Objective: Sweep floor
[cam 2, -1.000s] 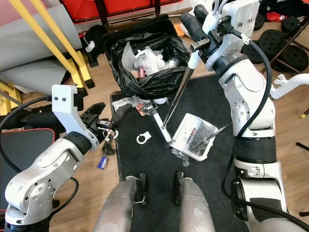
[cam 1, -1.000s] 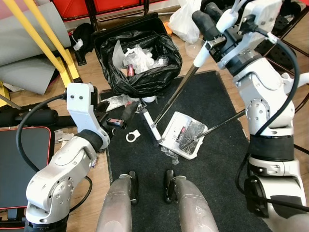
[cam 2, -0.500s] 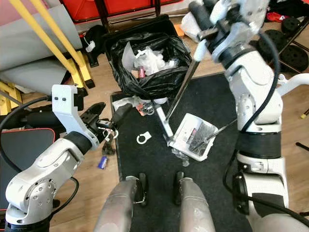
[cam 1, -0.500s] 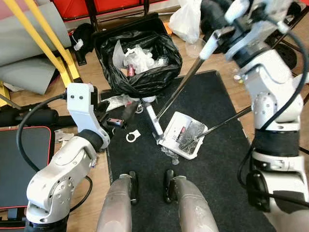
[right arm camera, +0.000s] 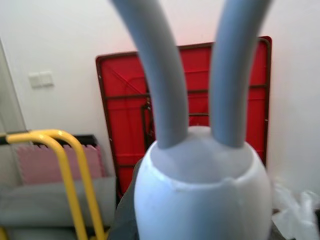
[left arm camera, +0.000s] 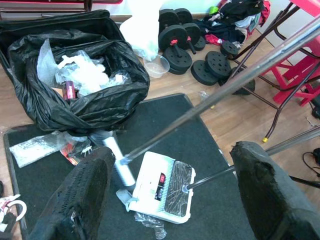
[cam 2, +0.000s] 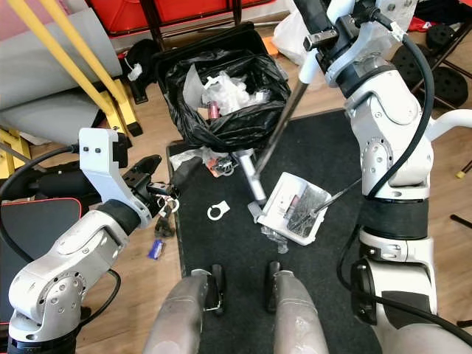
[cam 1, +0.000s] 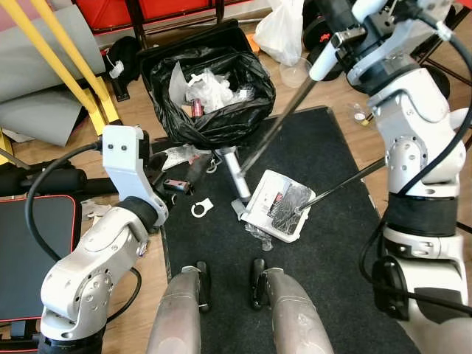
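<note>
The right hand (cam 2: 324, 33) is partly cut off at the frame's top, clamped around the white grip of the broom (cam 1: 276, 125). Below it, the broom's head meets the white dustpan (cam 1: 279, 205) on the black mat (cam 1: 332, 243). The left hand (left arm camera: 165, 195) hangs wide, fingers (left arm camera: 82, 195) empty, to the left of the dustpan.

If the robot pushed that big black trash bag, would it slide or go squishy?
The black plastic trash bag would probably squish and crinkle, since its thin sides look wrinkled and saggy. It likely feels light for its size, because it mostly holds crumpled white wrappers. It seems to sit in a dark bin, so it may not slide easily.
</note>
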Robot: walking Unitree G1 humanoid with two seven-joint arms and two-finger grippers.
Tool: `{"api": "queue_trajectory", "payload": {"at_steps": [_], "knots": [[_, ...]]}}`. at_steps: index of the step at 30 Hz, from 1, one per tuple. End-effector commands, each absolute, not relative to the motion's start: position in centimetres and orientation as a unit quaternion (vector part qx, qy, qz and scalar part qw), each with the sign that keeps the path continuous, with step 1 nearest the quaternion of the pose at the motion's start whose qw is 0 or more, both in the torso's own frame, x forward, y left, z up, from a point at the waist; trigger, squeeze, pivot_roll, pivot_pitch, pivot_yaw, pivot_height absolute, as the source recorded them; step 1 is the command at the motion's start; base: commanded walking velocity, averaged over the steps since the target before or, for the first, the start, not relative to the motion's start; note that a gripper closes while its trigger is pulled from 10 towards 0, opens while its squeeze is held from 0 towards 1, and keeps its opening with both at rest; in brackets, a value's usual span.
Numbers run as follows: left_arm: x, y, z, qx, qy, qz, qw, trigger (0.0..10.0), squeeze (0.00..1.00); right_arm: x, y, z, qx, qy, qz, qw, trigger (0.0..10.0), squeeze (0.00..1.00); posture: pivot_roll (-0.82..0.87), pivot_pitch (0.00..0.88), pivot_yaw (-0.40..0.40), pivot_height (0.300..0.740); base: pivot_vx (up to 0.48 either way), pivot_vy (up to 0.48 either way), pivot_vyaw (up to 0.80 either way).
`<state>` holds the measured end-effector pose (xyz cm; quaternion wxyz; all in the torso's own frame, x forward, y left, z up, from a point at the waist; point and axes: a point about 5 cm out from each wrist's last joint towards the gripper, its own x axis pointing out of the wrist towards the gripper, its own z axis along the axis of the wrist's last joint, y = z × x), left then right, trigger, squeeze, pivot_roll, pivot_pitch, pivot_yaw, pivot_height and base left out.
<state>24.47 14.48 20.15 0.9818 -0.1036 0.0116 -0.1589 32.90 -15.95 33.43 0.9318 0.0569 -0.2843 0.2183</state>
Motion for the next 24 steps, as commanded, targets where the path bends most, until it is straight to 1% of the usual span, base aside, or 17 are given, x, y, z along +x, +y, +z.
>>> {"api": "queue_trajectory", "payload": {"at_steps": [1,2,4,7,9,10,11,12,13,15,22,23,24], "knots": [[24.2,14.2,19.7,-0.107,0.019,-0.182,0.977,10.0,0.00,31.6,-15.8,35.5,0.071,-0.341,0.233,0.908,10.0,0.00,0.09,0.299,-0.035,0.740,0.000,0.000,0.00],[24.2,14.2,19.7,-0.107,0.019,-0.182,0.977,10.0,0.00,31.6,-15.8,35.5,0.071,-0.341,0.233,0.908,10.0,0.00,0.09,0.299,-0.035,0.740,0.000,0.000,0.00],[24.1,14.2,19.8,-0.107,0.019,-0.181,0.977,10.0,0.00,31.5,-15.2,35.9,0.105,-0.349,0.250,0.897,10.0,0.00,0.10,0.303,-0.038,0.740,0.000,0.000,0.00],[24.1,14.2,19.8,-0.107,0.019,-0.181,0.977,10.0,0.00,31.5,-15.2,35.9,0.105,-0.349,0.250,0.897,10.0,0.00,0.10,0.303,-0.038,0.740,0.000,0.000,0.00],[24.1,14.2,19.8,-0.108,0.019,-0.181,0.977,10.0,0.00,32.3,-14.5,34.7,0.146,-0.322,0.257,0.900,10.0,0.00,0.10,0.307,-0.038,0.740,0.000,0.000,0.00],[24.1,14.2,19.8,-0.108,0.019,-0.181,0.977,10.0,0.00,32.3,-14.5,34.7,0.146,-0.322,0.257,0.900,10.0,0.00,0.10,0.307,-0.038,0.740,0.000,0.000,0.00],[24.1,14.3,19.8,-0.108,0.020,-0.181,0.977,10.0,0.00,33.1,-14.2,33.2,0.166,-0.287,0.256,0.908,10.0,0.00,0.10,0.312,-0.036,0.740,0.000,0.000,0.00],[24.0,14.3,19.8,-0.108,0.020,-0.181,0.977,10.0,0.00,33.8,-14.0,31.8,0.165,-0.255,0.251,0.919,10.0,0.00,0.11,0.312,-0.036,0.740,0.000,0.000,0.00],[24.0,14.3,19.8,-0.108,0.020,-0.181,0.977,10.0,0.00,33.8,-14.0,31.8,0.165,-0.255,0.251,0.919,10.0,0.00,0.11,0.312,-0.036,0.740,0.000,0.000,0.00],[23.9,14.3,19.8,-0.108,0.021,-0.181,0.977,10.0,0.00,34.2,-13.9,30.5,0.156,-0.226,0.245,0.930,10.0,0.00,0.11,0.307,-0.036,0.740,0.000,0.000,0.00],[23.8,14.5,19.7,-0.108,0.024,-0.182,0.977,10.0,0.00,34.2,-14.2,30.5,0.143,-0.216,0.241,0.935,10.0,0.00,0.11,0.302,-0.036,0.740,0.000,0.000,0.00],[23.8,14.5,19.7,-0.108,0.024,-0.183,0.977,10.0,0.00,34.2,-14.6,30.6,0.126,-0.211,0.236,0.940,10.0,0.00,0.11,0.294,-0.034,0.740,0.000,0.000,0.00],[23.8,14.5,19.7,-0.108,0.024,-0.183,0.977,10.0,0.00,34.2,-14.6,30.6,0.126,-0.211,0.236,0.940,10.0,0.00,0.11,0.294,-0.034,0.740,0.000,0.000,0.00]]}}
